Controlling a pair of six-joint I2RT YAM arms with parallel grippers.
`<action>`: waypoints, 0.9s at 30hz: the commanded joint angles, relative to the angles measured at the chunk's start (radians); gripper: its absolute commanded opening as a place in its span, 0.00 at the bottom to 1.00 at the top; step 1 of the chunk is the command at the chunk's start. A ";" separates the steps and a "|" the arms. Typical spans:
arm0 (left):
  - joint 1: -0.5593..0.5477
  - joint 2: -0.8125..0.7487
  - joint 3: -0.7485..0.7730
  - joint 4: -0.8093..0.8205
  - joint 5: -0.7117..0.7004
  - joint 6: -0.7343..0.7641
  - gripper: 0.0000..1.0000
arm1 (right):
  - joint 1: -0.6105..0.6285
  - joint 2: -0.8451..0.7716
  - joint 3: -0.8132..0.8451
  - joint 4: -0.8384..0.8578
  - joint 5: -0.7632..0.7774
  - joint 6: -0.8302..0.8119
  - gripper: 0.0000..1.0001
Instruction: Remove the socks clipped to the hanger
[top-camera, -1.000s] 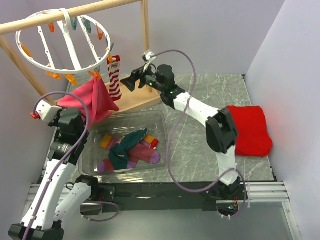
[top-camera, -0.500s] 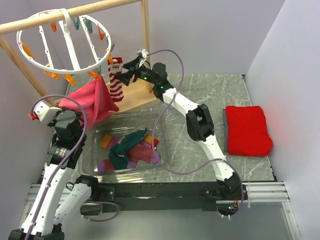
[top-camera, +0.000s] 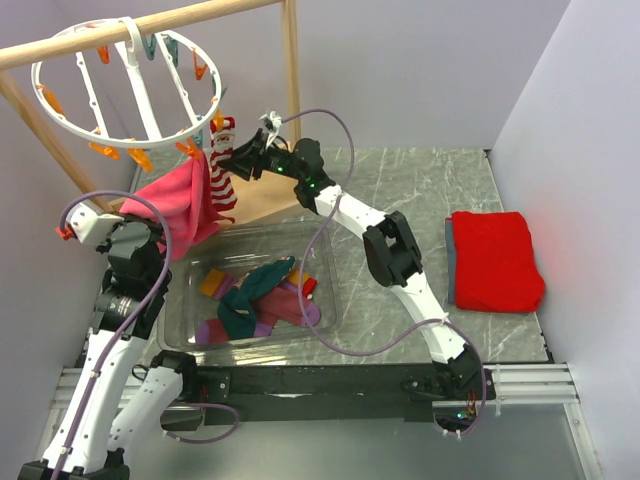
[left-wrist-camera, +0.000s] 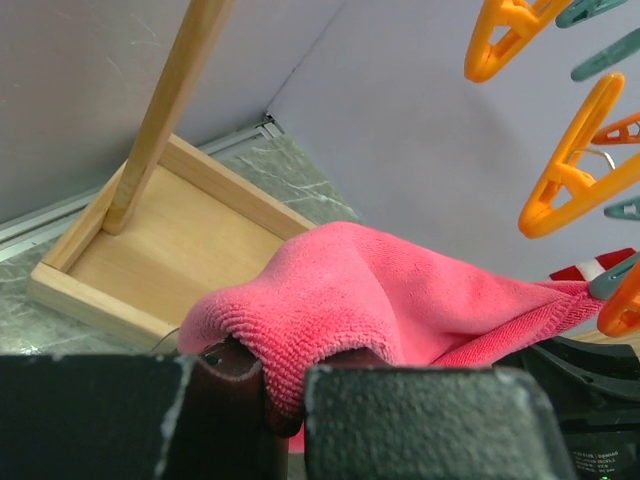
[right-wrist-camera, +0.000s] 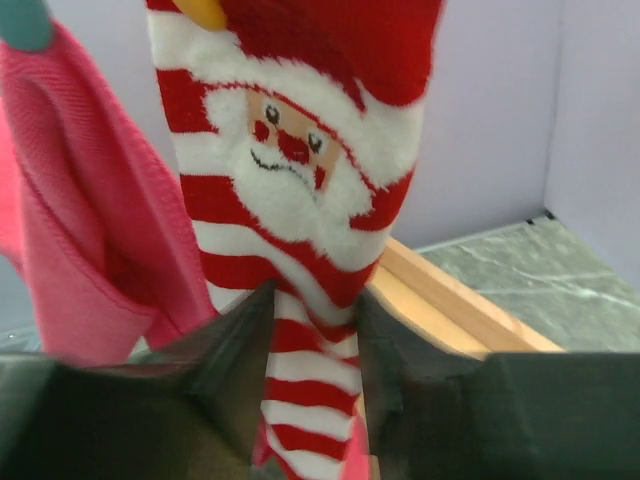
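The white ring hanger (top-camera: 120, 90) hangs from the wooden rail at the top left. A sock and a pink cloth hang from its clips. The red-and-white striped Santa sock (top-camera: 224, 160) (right-wrist-camera: 300, 200) hangs at its right edge. My right gripper (top-camera: 236, 160) (right-wrist-camera: 312, 330) is closing on the sock's lower part, one finger to each side. The pink cloth (top-camera: 185, 200) (left-wrist-camera: 400, 290) stretches down and left from an orange clip (top-camera: 188, 148). My left gripper (top-camera: 148, 222) (left-wrist-camera: 285, 385) is shut on the pink cloth.
A clear bin (top-camera: 330, 260) below the hanger holds several loose socks (top-camera: 255, 298). The rail's wooden base tray (top-camera: 268, 200) (left-wrist-camera: 170, 250) lies behind it. A folded red cloth (top-camera: 495, 260) lies at the right. Orange clips (left-wrist-camera: 570, 170) hang close above the left gripper.
The right arm has reached left to the striped sock and its jaws are closing on it. The left gripper still holds the pink cloth, nearly in place.
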 joint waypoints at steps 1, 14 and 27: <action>0.006 -0.005 0.002 0.033 0.016 -0.019 0.09 | 0.000 -0.102 -0.006 0.099 -0.036 0.067 0.32; 0.009 0.028 -0.012 0.013 0.106 -0.051 0.23 | -0.007 -0.440 -0.484 0.037 -0.005 0.009 0.00; 0.009 0.093 0.011 -0.044 0.298 -0.040 0.80 | -0.006 -0.822 -0.687 -0.468 0.144 -0.115 0.00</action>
